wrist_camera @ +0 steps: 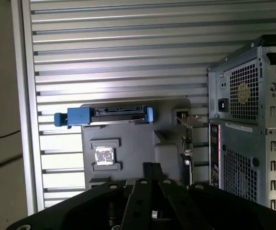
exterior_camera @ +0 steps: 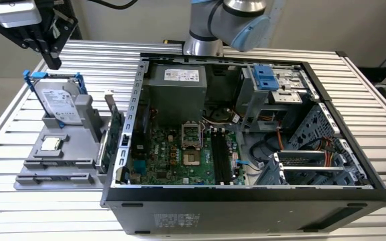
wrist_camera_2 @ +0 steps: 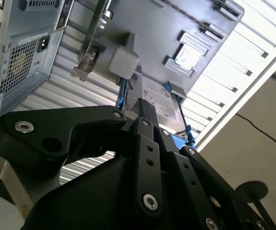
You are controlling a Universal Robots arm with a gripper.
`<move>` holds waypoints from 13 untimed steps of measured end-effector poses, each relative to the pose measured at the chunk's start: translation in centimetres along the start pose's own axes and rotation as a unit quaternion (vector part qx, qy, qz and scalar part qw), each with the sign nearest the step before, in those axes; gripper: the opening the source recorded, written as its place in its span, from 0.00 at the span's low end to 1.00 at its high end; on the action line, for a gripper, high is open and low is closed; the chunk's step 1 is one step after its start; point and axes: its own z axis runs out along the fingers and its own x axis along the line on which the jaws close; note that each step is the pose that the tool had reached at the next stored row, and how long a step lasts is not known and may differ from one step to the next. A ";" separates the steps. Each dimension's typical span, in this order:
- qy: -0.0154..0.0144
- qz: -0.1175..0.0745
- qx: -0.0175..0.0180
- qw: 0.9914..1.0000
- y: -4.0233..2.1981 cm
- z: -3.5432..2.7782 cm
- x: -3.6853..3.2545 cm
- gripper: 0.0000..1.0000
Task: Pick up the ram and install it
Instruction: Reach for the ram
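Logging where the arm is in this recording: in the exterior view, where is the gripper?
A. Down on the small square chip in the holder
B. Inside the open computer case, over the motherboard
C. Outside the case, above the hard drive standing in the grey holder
C: in the exterior view the gripper hangs above the hard drive on the grey holder, to the exterior view's left of the open case.

Long slim ram (exterior_camera: 59, 163), in holder (exterior_camera: 26, 181) (pose unclear)
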 end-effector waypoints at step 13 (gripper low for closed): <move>0.003 -0.002 0.000 1.000 -0.17 0.03 2.62 0.00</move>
